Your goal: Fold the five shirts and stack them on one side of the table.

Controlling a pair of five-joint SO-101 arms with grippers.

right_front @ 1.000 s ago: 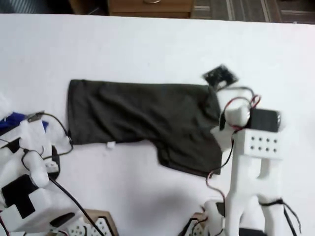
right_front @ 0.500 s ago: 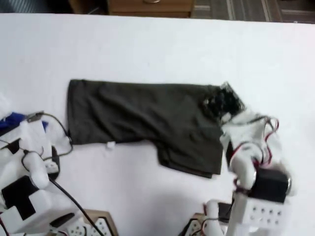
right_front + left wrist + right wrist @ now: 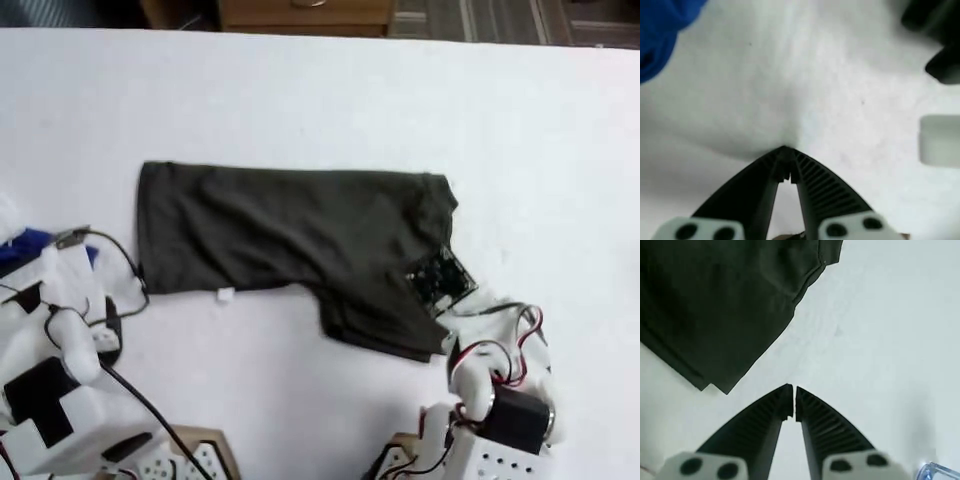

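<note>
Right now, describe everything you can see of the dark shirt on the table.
The dark shirt looks like soft, wrinkled olive-black cloth. It lies flat on the white table, folded into a long band, with one flap jutting toward the arms. A small white tag shows at its near edge. The right gripper, shut, hangs by that flap's corner.

One dark shirt [image 3: 290, 240], one blue cloth [image 3: 25, 244], one white table [image 3: 300, 90], and two arms: left arm [image 3: 45, 395], right arm [image 3: 500, 425].
</note>
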